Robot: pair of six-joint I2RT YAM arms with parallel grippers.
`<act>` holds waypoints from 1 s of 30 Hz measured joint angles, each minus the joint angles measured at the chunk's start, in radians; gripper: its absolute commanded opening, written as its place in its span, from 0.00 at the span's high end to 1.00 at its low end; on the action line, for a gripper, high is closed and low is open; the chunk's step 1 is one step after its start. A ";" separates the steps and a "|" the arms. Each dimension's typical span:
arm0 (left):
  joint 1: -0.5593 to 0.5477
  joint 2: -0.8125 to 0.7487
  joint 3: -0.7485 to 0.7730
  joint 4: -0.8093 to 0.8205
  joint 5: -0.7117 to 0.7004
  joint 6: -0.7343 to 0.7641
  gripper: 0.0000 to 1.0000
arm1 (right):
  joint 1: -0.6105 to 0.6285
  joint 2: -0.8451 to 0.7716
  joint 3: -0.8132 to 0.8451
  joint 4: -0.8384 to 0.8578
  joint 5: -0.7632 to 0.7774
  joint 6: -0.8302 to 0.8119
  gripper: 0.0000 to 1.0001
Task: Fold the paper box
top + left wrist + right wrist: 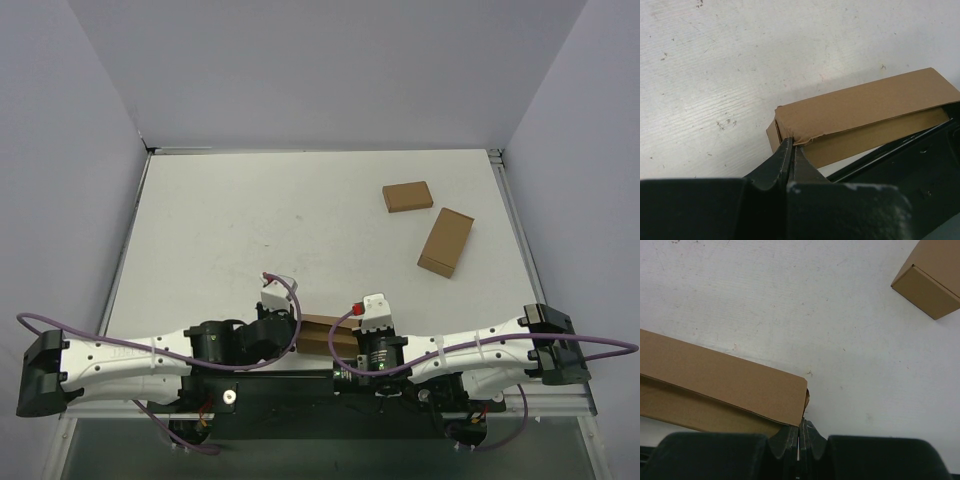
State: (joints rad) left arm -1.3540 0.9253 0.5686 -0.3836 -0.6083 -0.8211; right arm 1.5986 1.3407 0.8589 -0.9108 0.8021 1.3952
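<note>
the paper box (318, 332) lies midway along the table's (250, 220) near edge. the left gripper (790, 145) pinches its crumpled left corner; the right gripper (800, 427) sits closed at its right corner. light, thin card that probably creases easily, so hold it by the flap edges.

You will find the paper box (318, 333) at the near edge of the surface (250, 220), between the two hands. The left hand (791, 150) is at its left end and the right hand (800, 432) at its right end. Well apart, toward the far right, lies a small box (446, 242), with a second small box (407, 196) behind it.
</note>
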 measured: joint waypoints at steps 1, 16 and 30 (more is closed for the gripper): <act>0.000 0.004 0.001 -0.002 0.000 0.000 1.00 | 0.000 0.000 0.000 0.000 0.001 0.000 1.00; 0.000 0.032 0.018 -0.033 0.014 0.012 1.00 | 0.013 -0.008 0.003 -0.005 -0.003 -0.008 0.83; -0.006 0.030 0.024 -0.072 0.030 -0.006 1.00 | 0.121 -0.062 0.076 -0.006 0.008 -0.068 0.41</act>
State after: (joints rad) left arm -1.3598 0.9550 0.5930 -0.4561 -0.5781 -0.8276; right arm 1.7195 1.2789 0.9352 -0.9169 0.8104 1.3273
